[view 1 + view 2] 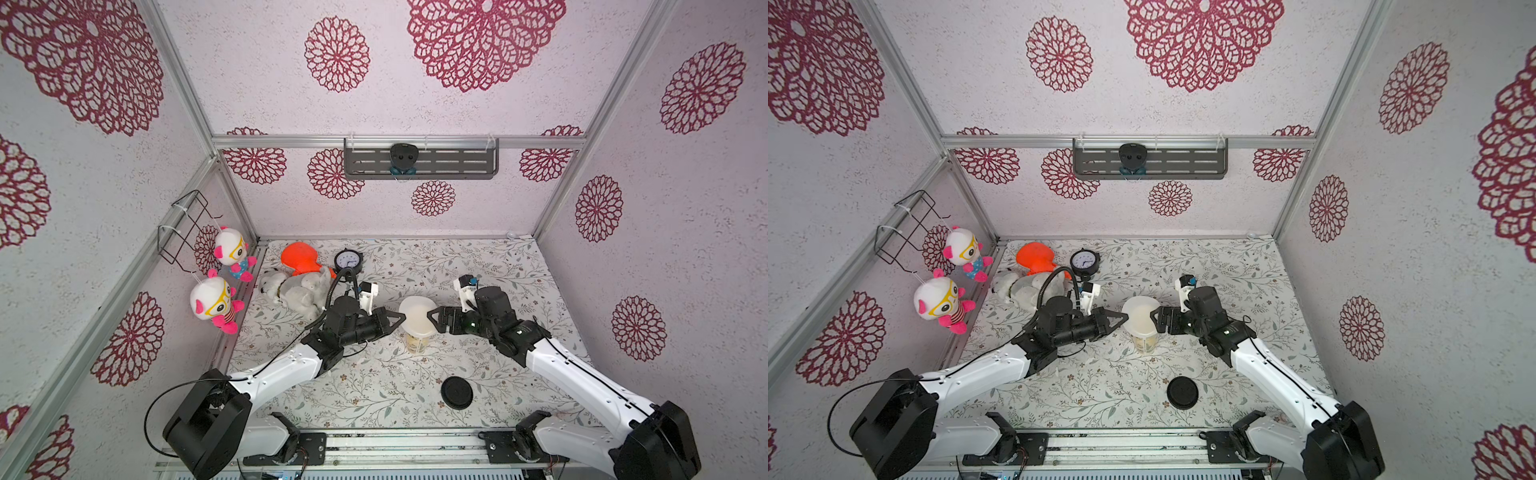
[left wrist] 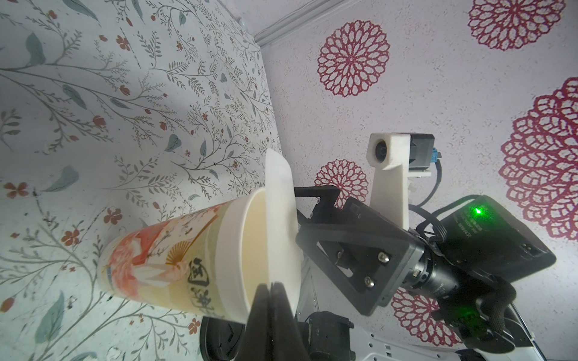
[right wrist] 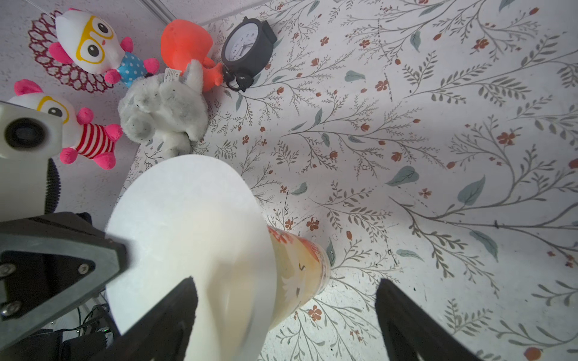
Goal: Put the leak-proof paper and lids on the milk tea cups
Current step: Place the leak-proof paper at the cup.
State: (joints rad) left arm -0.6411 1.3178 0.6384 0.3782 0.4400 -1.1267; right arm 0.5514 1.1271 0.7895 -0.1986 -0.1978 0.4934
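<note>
The milk tea cup (image 1: 417,343) (image 1: 1145,343) stands upright mid-table, cream-white with orange-yellow print (image 2: 156,259) (image 3: 297,259). The leak-proof paper (image 1: 415,309) (image 1: 1140,309), a thin white round sheet, sits tilted over the cup's mouth, its far part raised off the rim (image 2: 280,200) (image 3: 187,218). My left gripper (image 1: 402,318) (image 1: 1125,318) (image 2: 271,286) is shut on the paper's edge at the cup's left side. On the cup's right, my right gripper (image 1: 431,321) (image 1: 1153,321) (image 3: 281,315) is open, with one finger over the paper's near edge and nothing held.
A black round lid (image 1: 457,393) lies on the table in front of the cup. At the back left are a grey plush (image 1: 295,291), an orange toy (image 1: 300,257) and a black clock (image 1: 348,261). Two dolls (image 1: 210,305) hang on the left wall.
</note>
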